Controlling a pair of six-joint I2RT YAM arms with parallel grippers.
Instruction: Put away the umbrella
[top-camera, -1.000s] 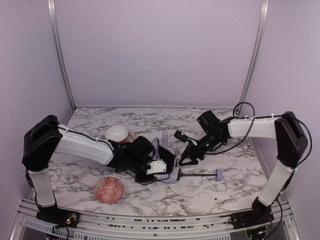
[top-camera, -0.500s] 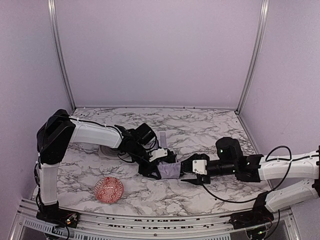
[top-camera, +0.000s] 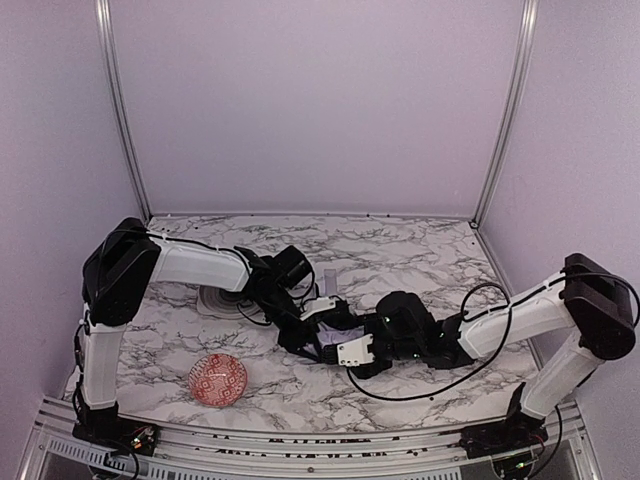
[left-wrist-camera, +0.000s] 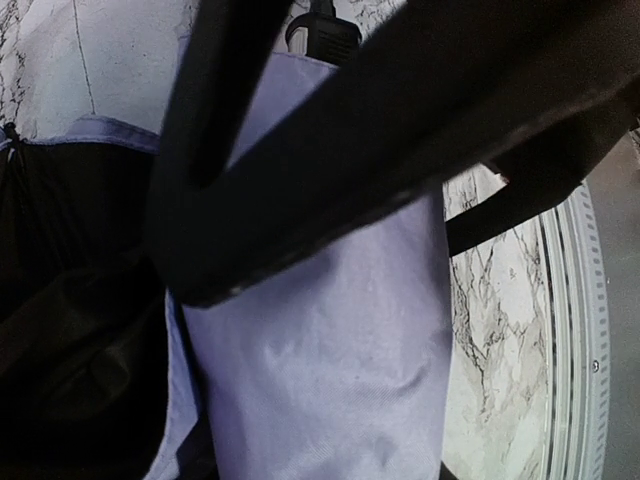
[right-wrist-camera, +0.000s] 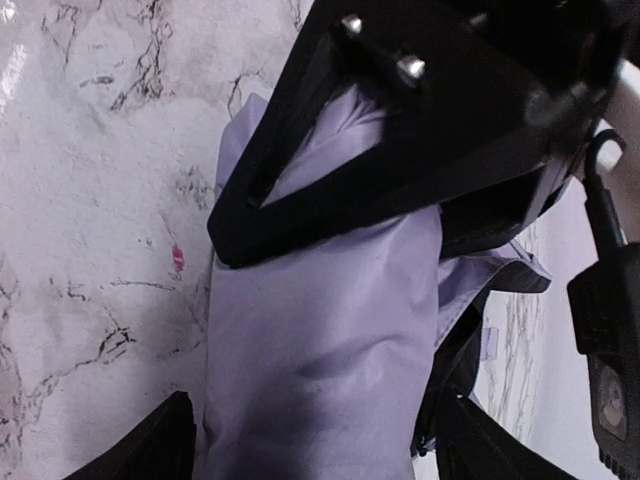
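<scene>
- A red patterned bowl (top-camera: 218, 378) stands nearest to the front edge of the marble table (top-camera: 430, 250), well apart from the work and not part of it.
- Behind it, near the middle of the table, lies the umbrella (right-wrist-camera: 320, 340). Its lavender cloth is gathered into a wrinkly bundle, not spread open.
- The right gripper (right-wrist-camera: 320, 445) comes in from the right. Its two fingers stand apart, one on each side of the bundle, so it is open and holds nothing.
- The left gripper (top-camera: 308, 328) reaches from the other side. Its black fingers lie across the cloth and it looks closed on the umbrella, keeping the bundle together.
- Shaft and handle are hidden under the grippers, so I cannot tell if the shaft is pushed in fully.
- Farther back there is a white dish (top-camera: 212, 298) under the left arm, and a small lavender strip (top-camera: 328, 277) lies alone on the table. What it is, I cannot tell.
- My judgement: the folding is still under way. What remains is to make the cloth tight, perhaps fasten it, and lay the umbrella aside. No storage place is visible.
</scene>
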